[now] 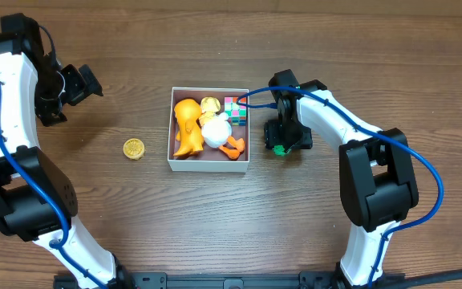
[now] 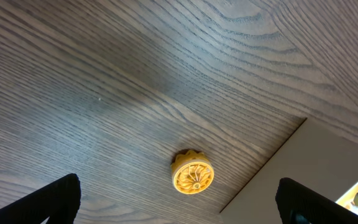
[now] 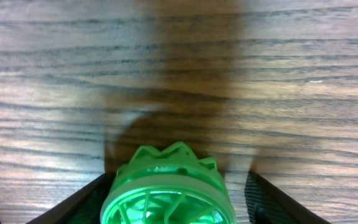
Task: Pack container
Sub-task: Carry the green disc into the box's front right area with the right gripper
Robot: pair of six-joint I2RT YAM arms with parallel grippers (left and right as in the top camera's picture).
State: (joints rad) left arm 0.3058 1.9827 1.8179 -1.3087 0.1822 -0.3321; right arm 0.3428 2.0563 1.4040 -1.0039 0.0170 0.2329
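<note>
Wood-grain table, right gripper [image 1: 280, 148] closing around green cog toy [image 3: 166, 190], its lower half cut off, left gripper [image 1: 89, 83] spread wide, yellow cog [image 2: 193, 175] apart, container [image 1: 209, 167] between arms, 3 toys overlapping inside.

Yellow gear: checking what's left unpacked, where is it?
In the overhead view the yellow gear lies alone on the table, left of the container.
</note>
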